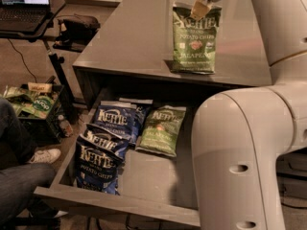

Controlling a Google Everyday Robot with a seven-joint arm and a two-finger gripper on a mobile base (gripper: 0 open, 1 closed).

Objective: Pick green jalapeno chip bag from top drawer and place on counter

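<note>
My gripper [203, 4] is at the top of the camera view, opening at the top edge of a green jalapeno chip bag [194, 40]. The bag stands upright with its bottom on the counter [129, 37], near the counter's front edge. Below it the top drawer [120, 202] is pulled open. A second green jalapeno bag [160, 131] lies flat in the drawer's middle. Four dark blue Kettle bags [115, 121] [98, 159] lie at its left. My arm hides the drawer's right side.
My large white arm [240, 152] fills the right foreground. A laptop on a black stand [24, 4] is at top left. A crate of snack bags [29, 102] sits on the floor at left. A person's leg and shoe [29, 169] are beside the drawer's left corner.
</note>
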